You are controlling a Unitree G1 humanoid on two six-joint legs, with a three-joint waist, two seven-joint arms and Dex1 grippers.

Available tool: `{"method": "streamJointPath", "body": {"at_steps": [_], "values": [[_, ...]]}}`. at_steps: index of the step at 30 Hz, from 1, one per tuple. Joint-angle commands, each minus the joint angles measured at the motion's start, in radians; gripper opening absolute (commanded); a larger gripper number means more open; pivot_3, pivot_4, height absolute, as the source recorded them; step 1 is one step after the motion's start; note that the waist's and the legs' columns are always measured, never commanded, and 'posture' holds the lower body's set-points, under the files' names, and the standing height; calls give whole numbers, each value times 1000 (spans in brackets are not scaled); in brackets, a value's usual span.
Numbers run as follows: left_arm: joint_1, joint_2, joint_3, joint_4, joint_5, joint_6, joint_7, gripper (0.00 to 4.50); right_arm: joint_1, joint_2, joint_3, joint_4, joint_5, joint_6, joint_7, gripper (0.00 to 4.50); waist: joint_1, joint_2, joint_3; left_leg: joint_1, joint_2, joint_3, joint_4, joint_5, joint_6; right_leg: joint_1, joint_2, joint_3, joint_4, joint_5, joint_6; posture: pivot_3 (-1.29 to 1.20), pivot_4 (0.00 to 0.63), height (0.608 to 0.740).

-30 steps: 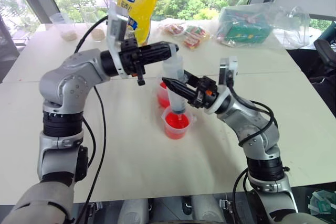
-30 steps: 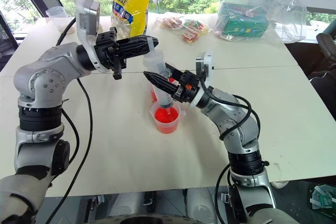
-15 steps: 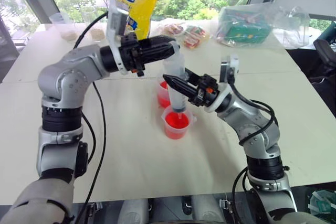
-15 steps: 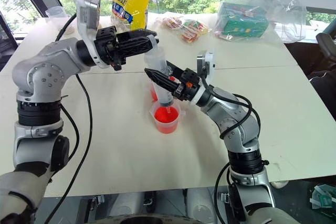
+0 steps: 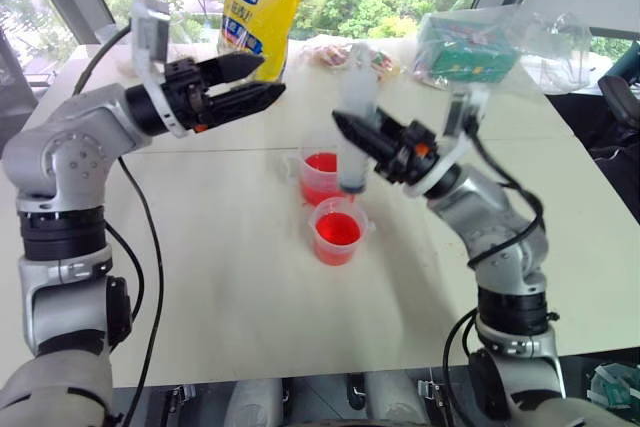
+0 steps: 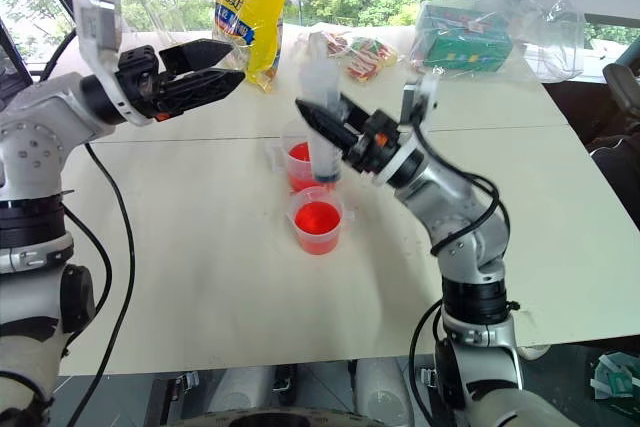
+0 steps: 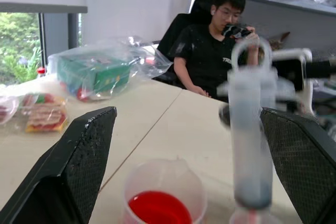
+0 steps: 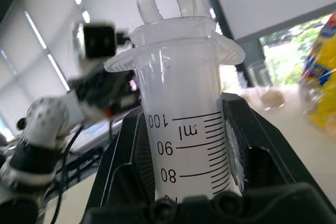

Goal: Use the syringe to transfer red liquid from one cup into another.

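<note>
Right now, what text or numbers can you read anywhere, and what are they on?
"100", "90", "80", "ml": scale printed on the syringe barrel, held in the right gripper.
Yellow bag: red and blue logo, lettering too small to read.
Green box in plastic wrap: print unreadable.

White table (image 5: 240,277) carries two cups of red liquid (image 5: 335,230) — snack bags behind.

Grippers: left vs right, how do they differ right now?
The left gripper is open and empty; the right gripper is shut on the syringe. The left gripper sits off to the side of the cups; the right gripper holds the syringe upright by the near cup. Both have black fingers.
</note>
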State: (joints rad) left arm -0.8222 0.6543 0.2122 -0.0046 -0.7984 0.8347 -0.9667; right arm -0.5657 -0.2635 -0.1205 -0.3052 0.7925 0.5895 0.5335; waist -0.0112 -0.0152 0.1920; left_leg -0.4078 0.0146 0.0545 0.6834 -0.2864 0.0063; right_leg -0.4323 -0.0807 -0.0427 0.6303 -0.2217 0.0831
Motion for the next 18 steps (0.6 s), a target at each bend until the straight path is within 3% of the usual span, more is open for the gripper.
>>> {"method": "streamJointPath", "body": {"at_steps": [1,5,10,18], "values": [[32,15,15,-66,-16,-4,6,4472,-69,-55,-83,14,16,87,-141,1397,0,0,0,0,0,0,0,0,0,0,0,0,0,0,0,0,150,740],[134,9,-35,-147,23,-30,9,4472,-132,-205,-189,85,85,435,-354,1397,1,0,0,0,0,0,0,0,0,0,-1,0,0,0,0,0,150,740],[214,7,-89,-203,64,-73,6,4472,-99,-308,-171,127,50,688,-426,1397,-1,0,0,-1,0,0,-1,0,1,-1,-1,1,-1,0,-1,0,150,740],[281,-5,-131,-267,85,-109,8,4472,-68,-325,-122,219,-62,806,-427,1397,-1,0,0,-1,0,1,-1,-1,1,-1,0,1,-1,0,0,0,150,740]]}}
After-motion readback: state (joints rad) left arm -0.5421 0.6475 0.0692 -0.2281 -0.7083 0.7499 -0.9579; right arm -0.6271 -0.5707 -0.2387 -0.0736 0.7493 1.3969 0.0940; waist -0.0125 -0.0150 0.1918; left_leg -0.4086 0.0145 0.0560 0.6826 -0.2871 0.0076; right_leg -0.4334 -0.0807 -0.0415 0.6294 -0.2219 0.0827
